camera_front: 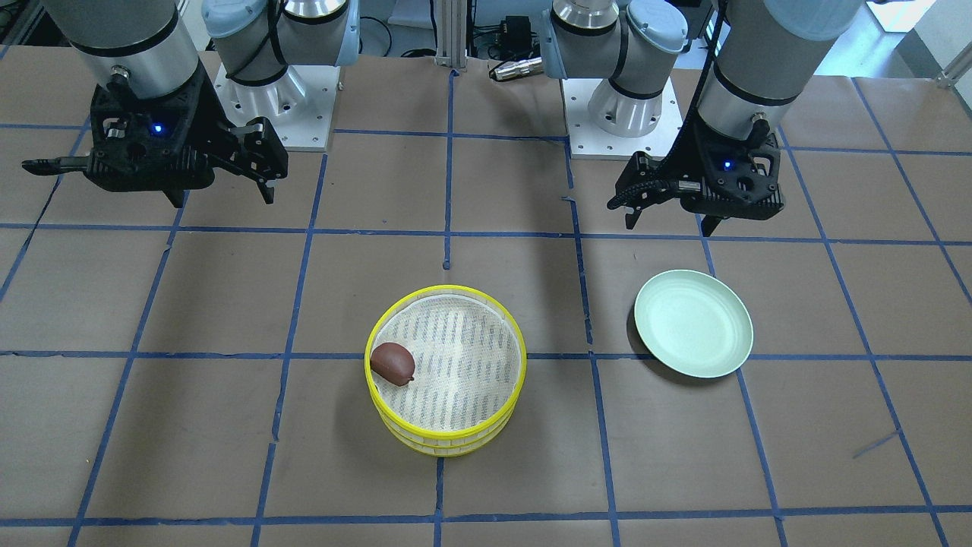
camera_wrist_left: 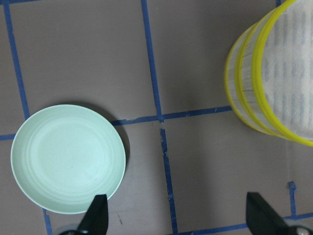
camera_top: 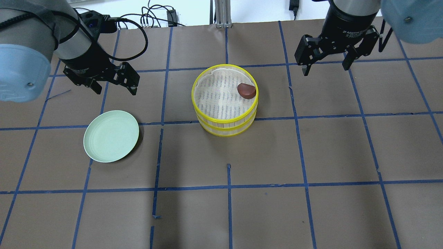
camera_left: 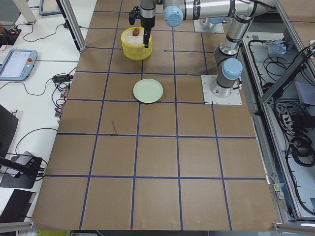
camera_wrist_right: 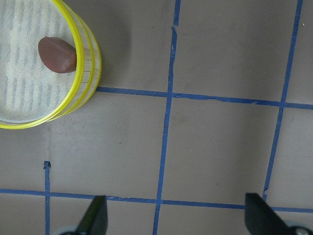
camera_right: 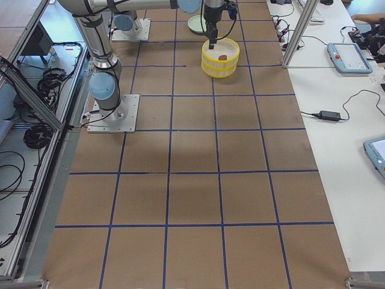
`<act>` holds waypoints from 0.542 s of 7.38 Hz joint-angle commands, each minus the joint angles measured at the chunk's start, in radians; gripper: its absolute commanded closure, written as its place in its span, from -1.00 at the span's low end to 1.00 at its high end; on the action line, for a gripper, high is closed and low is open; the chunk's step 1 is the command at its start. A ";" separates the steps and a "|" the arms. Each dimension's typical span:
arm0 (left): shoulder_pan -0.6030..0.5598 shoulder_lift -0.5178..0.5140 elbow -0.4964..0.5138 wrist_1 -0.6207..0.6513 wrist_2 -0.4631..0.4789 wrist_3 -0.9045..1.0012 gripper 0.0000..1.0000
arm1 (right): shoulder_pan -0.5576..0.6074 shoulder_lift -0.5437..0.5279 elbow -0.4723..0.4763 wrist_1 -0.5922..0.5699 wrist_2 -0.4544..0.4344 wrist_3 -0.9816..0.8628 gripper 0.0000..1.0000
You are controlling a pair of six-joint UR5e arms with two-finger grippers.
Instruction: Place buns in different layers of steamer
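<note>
The two steamer layers stand stacked at the middle of the tabletop, the upper tray nested squarely on the lower tray with their yellow rims aligned. The dark reddish-brown bun lies on the upper tray's white mesh, close against the rim on the robot's right. That spot suits a drop made from the right arm's side.

The white bun shows in no view. Stacking would make sense if it already lay in the lower tray, but the slatted mesh above hides too much to tell. The pale green plate lies bare, well apart from the steamer on the robot's left, as a source dish would once nothing is left to take.

The left end effector hangs above the tabletop near the plate, its fingers spread and holding nothing. The right end effector is likewise spread and empty, off to the steamer's right. Both are clear of everything (each wrist view shows only two dark fingertips with bare tape grid between them), so I judge this a parked posture with the task at or near its end.

White lettering on the black collar above the right end effector begins "2F Adaptive"; the rest is too small to read. The trays, plate and bun carry no label that I can see
</note>
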 commanded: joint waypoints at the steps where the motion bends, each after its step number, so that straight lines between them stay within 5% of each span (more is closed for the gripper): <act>1: 0.002 0.000 -0.009 0.001 0.001 -0.003 -1.00 | -0.004 -0.004 -0.001 0.002 -0.007 -0.004 -1.00; 4: 0.002 -0.002 -0.014 0.003 0.000 -0.003 -1.00 | -0.005 -0.008 -0.001 0.003 -0.009 -0.004 -1.00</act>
